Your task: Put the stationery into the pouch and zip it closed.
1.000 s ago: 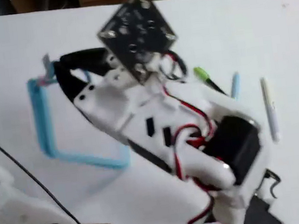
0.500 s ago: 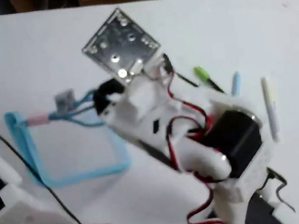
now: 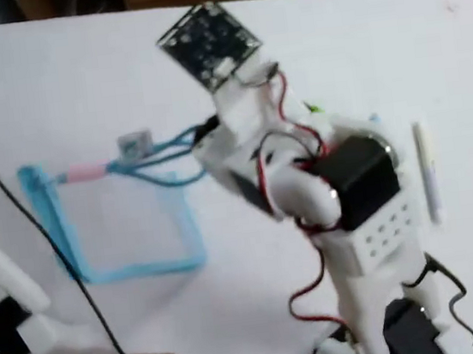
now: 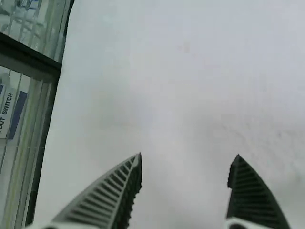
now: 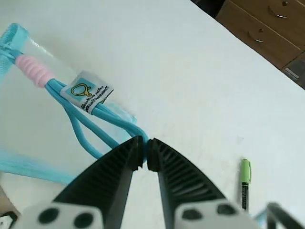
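1. At the centre of the high view, the right gripper [image 3: 208, 131] is clenching on the blue cord [image 3: 159, 147] of the pouch [image 3: 144, 269].
2. Seen from the right wrist view, the right gripper [image 5: 145, 143] is pinching that cord [image 5: 116, 122] between its tips, just beyond a white tag [image 5: 89, 92] and a pink bead [image 5: 32, 67].
3. The clear, blue-edged pouch is lying flat in the left half of the high view, on the white table [image 3: 78, 84].
4. A white pen [image 3: 427, 173] is lying at the right side of the high view, well apart from the pouch.
5. A green marker [image 5: 245, 177] is resting on the table at the lower right of the right wrist view.
6. The left gripper [image 4: 186, 191] is hanging released, its fingers [image 4: 119, 191] spread wide over bare table.
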